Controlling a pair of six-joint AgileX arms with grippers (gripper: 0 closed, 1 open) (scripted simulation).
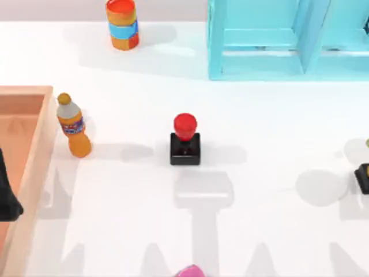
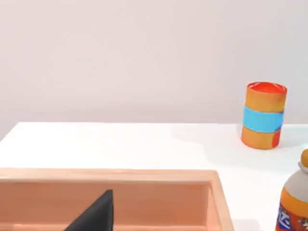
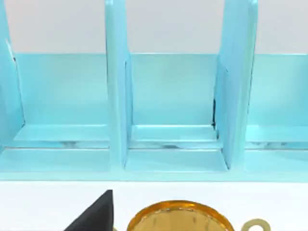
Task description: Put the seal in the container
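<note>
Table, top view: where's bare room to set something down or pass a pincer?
Widest free patch: between the seal and the black-based item at the right edge, below the cyan shelf unit. Another lies between the can and the seal. Crowded at left, where the orange bottle stands close beside the container wall.

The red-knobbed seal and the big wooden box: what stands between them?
In the top view, an orange bottle stands between the seal and the container, close beside the container's wall.
</note>
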